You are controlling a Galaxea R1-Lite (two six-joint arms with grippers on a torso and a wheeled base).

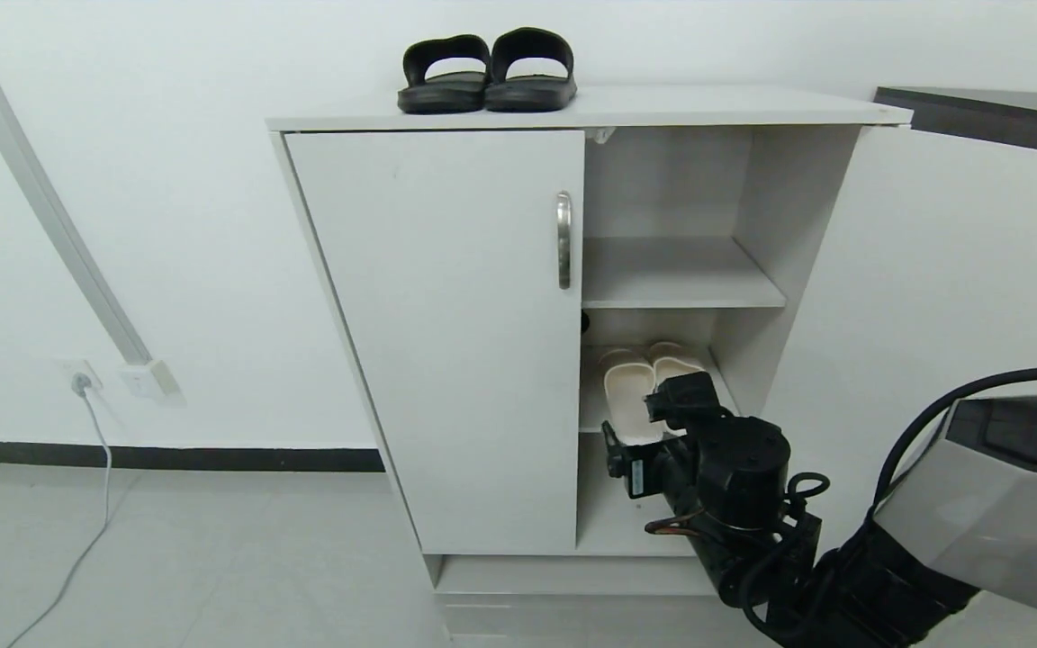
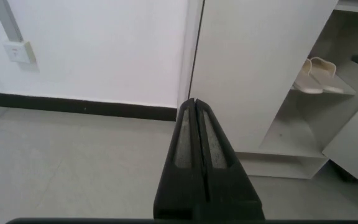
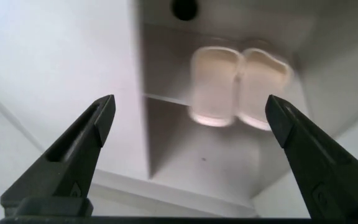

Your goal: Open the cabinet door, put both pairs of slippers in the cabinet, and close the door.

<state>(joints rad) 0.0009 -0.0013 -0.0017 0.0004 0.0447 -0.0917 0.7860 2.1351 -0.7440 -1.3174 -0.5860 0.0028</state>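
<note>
black slippers (image 1: 486,76) | cream slippers (image 1: 631,391) | white cabinet (image 1: 433,360) | silver handle (image 1: 563,240) | white wall (image 1: 167,180) | black skirting band (image 1: 167,457)

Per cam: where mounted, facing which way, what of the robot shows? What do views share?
Head view: on the head, facing forward and down at the cabinet, right door open; right arm at lower right.
Left wrist view: on the left wrist, facing along the shut left gripper toward floor, wall and cabinet.
Right wrist view: on the right wrist, facing between the open right gripper's jaws into the cabinet.
Shared: all three show the cream slippers on the lower shelf.
</note>
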